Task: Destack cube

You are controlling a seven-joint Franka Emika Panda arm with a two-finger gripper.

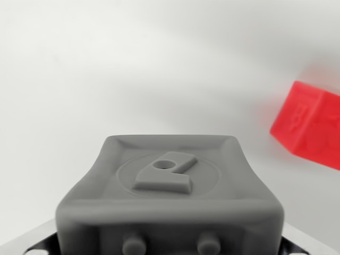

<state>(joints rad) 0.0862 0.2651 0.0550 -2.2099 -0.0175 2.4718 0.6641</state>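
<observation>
A grey cube (170, 191) fills the lower middle of the wrist view, very close to the camera. Its top face carries a raised emblem inside a circle, and two small studs show on its near side. It sits between the fingers of my gripper (170, 241), which appears shut on it. Only slivers of the fingers (33, 243) show at the bottom corners, so the contact itself is hidden. A red cube (311, 125) lies blurred on the white surface at the wrist view's right, apart from the grey cube and cut off by the frame edge.
A plain white surface (133, 69) spreads behind and around both cubes. Nothing else shows in this view.
</observation>
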